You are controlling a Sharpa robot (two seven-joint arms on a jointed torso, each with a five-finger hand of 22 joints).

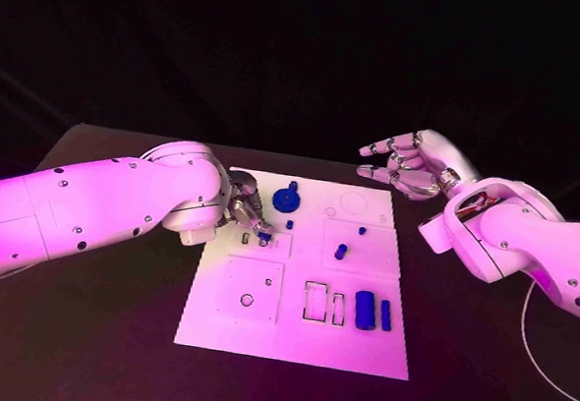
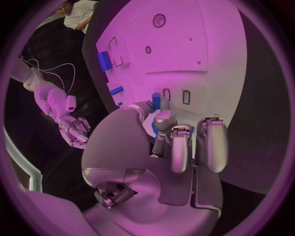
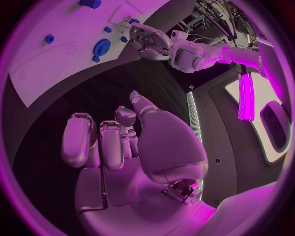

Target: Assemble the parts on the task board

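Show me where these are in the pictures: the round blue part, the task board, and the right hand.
round blue part (image 1: 286, 199), head view, middle of its disc.
task board (image 1: 294, 345), head view, bare near strip.
right hand (image 1: 411, 166), head view, middle of the hand.

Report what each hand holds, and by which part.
Right hand: nothing, fingers apart. Left hand: fingers above the task board beside a small blue part; a hold cannot be told.
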